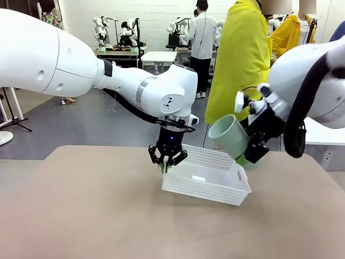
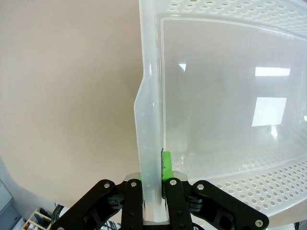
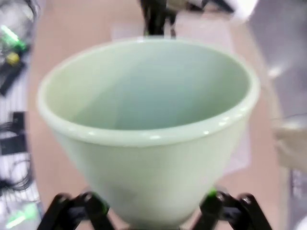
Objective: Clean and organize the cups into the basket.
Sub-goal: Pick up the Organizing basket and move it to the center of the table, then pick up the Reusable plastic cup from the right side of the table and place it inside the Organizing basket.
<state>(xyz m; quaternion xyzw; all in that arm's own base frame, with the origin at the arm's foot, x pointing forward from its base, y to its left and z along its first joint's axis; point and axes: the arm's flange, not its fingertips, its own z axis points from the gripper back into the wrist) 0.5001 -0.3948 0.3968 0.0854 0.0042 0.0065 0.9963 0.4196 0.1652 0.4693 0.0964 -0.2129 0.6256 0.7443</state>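
The white lattice basket (image 1: 207,175) sits tilted on the tan table, its left end lifted. My left gripper (image 1: 166,166) is shut on the basket's left rim (image 2: 149,158), one green pad (image 2: 166,164) inside the wall. A pale mint green cup (image 1: 230,136) hangs tilted above the basket's right end, mouth pointing up and to the left. My right gripper (image 1: 252,154) is shut on the cup's lower body. In the right wrist view the cup (image 3: 148,129) sits between my fingers (image 3: 218,203), its open mouth empty.
A person in a yellow top (image 1: 240,59) stands at the far side of the table (image 1: 81,205). The basket floor (image 2: 225,105) is bare. More people and tables stand farther back in the room.
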